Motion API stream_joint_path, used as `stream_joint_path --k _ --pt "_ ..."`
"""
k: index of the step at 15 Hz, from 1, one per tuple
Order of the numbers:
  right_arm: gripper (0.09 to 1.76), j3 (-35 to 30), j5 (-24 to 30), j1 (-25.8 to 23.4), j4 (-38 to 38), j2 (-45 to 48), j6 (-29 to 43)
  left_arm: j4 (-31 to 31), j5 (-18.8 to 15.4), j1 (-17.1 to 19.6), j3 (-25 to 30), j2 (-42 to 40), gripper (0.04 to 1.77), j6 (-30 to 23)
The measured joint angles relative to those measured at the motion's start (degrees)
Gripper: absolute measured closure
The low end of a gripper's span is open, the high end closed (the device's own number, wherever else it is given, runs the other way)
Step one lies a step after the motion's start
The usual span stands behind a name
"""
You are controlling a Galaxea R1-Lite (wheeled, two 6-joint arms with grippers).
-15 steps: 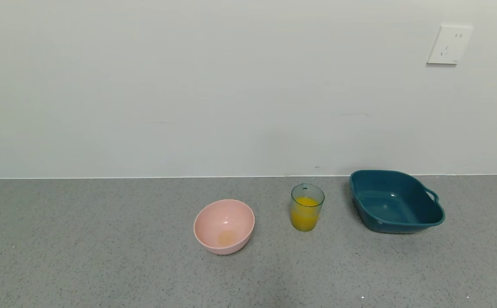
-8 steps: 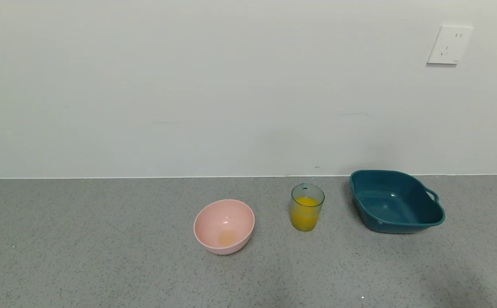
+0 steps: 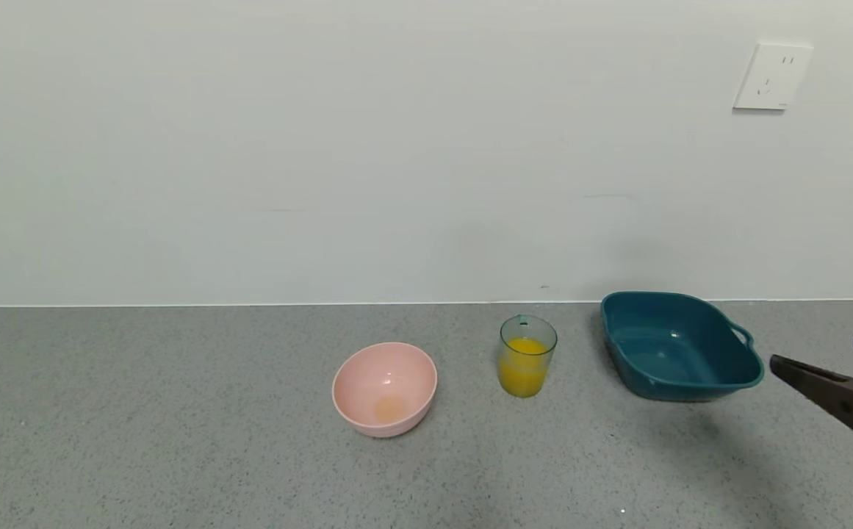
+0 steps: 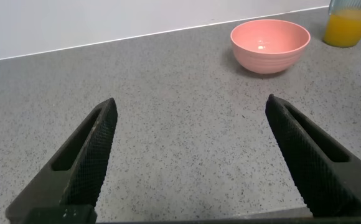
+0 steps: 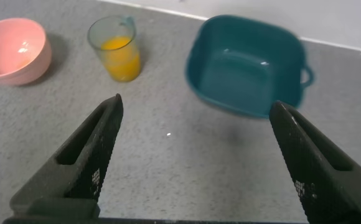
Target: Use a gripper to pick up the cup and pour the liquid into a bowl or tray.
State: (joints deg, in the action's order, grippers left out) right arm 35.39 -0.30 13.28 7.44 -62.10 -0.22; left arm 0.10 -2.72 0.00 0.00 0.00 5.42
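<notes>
The blue-green cup [image 3: 527, 355] stands upright on the grey counter, about half full of orange liquid [image 3: 523, 366]. It also shows in the right wrist view [image 5: 114, 47] and partly in the left wrist view [image 4: 350, 22]. The pink bowl [image 3: 385, 388] sits left of the cup, with a faint orange trace at its bottom. My right gripper [image 3: 819, 360] is open and empty at the right edge, right of the teal tray, far from the cup. My left gripper [image 4: 190, 109] is open and empty over bare counter, out of the head view, well short of the bowl [image 4: 269, 44].
A dark teal handled tray [image 3: 678, 345] stands right of the cup, between it and my right gripper. A white wall with a socket [image 3: 771, 76] runs behind the counter. Bare grey counter [image 3: 176, 441] lies in front and to the left.
My right gripper has come into the head view from the right edge, with its shadow on the counter. The cup, bowl and tray have not moved.
</notes>
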Motion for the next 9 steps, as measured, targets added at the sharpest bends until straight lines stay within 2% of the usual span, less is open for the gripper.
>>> stream_joint_path --k 5,9 --pt "0.14 -0.3 -5.3 9.6 4.0 -10.1 6.2 0.0 0.0 0.0 0.0 0.0 0.09 0.0" --pt "0.14 -0.6 -7.7 13.7 12.3 -19.4 7.6 0.0 0.0 0.0 0.0 0.0 0.09 0.0"
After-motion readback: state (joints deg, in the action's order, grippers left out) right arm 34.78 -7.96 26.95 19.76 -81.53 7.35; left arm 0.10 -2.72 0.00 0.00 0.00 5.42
